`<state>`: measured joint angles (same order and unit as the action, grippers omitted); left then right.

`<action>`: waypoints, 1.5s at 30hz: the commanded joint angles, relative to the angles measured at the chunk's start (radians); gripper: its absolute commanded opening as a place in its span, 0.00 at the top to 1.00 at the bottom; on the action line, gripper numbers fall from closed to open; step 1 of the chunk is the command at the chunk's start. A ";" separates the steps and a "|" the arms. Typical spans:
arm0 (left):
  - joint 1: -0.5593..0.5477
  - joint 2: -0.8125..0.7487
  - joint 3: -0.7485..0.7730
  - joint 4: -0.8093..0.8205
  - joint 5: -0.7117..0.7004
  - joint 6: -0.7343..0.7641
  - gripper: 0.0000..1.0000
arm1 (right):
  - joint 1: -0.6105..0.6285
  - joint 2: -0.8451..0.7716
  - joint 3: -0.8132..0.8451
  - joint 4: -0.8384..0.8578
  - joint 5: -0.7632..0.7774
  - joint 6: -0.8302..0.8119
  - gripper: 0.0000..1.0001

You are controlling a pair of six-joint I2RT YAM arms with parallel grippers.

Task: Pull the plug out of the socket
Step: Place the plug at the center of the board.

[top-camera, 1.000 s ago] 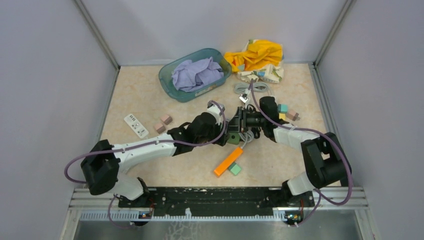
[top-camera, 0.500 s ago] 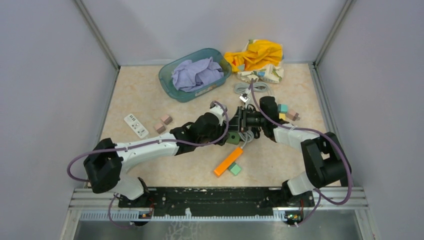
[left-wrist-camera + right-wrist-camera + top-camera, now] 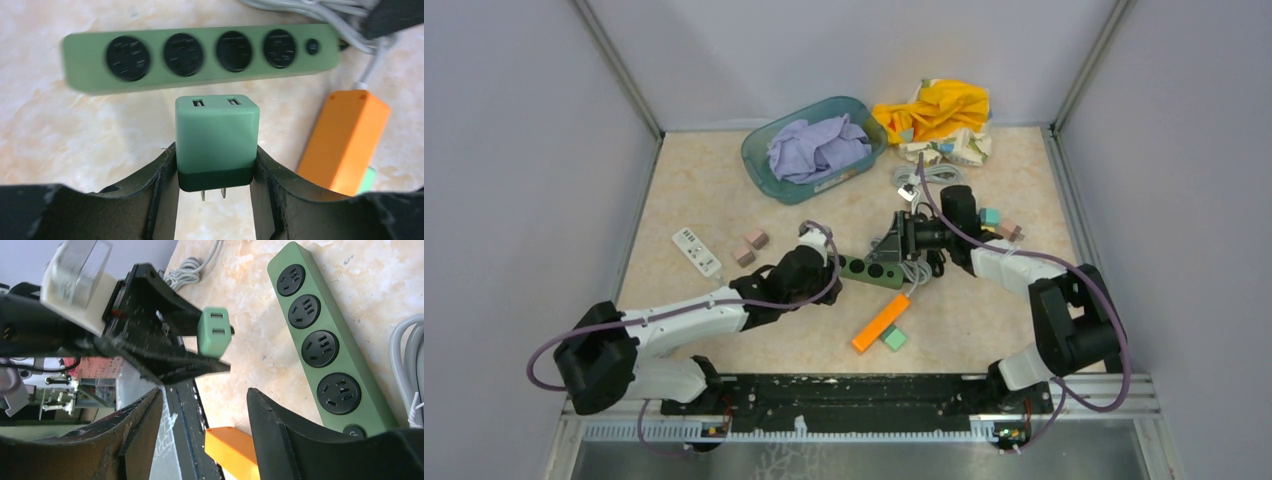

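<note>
The green plug (image 3: 217,135) is clamped between my left gripper's (image 3: 215,156) fingers, its two metal prongs bare and pointing down toward the table. It hangs apart from the green socket strip (image 3: 207,75), which lies flat on the table with all its outlets vacant. In the top view my left gripper (image 3: 824,268) sits just left of the strip (image 3: 874,271). My right gripper (image 3: 892,248) hovers over the strip's right end. In the right wrist view the right gripper (image 3: 204,400) is open and holds nothing, with the plug (image 3: 215,331) and strip (image 3: 345,352) ahead.
An orange block (image 3: 880,322) and a small green block (image 3: 894,339) lie just in front of the strip. Grey cable (image 3: 924,178) coils behind it. A teal basket (image 3: 814,148) with purple cloth, yellow cloth (image 3: 939,108), a white power strip and pink cubes (image 3: 750,246) stand around.
My left gripper closed on the plug and drew back to the left, pulling it out of the strip. The right gripper's jaws have opened.
</note>
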<state>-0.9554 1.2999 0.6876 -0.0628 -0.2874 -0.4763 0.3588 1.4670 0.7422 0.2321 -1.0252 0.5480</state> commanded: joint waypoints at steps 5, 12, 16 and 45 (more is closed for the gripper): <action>0.202 -0.159 -0.142 -0.071 -0.040 -0.178 1.00 | -0.018 -0.061 0.063 -0.072 0.006 -0.122 0.36; 0.319 -0.210 -0.219 -0.092 -0.047 -0.231 1.00 | -0.033 -0.075 0.062 -0.080 0.013 -0.139 0.36; 0.388 -0.209 -0.252 -0.089 -0.037 -0.254 1.00 | -0.035 -0.079 0.060 -0.082 0.016 -0.146 0.36; 0.563 -0.125 -0.205 -0.195 -0.088 -0.345 0.00 | -0.058 -0.103 0.060 -0.094 0.022 -0.169 0.35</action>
<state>-0.4019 1.1976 0.4858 -0.1829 -0.3592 -0.7963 0.3099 1.4063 0.7547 0.1181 -1.0016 0.3992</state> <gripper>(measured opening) 0.967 0.647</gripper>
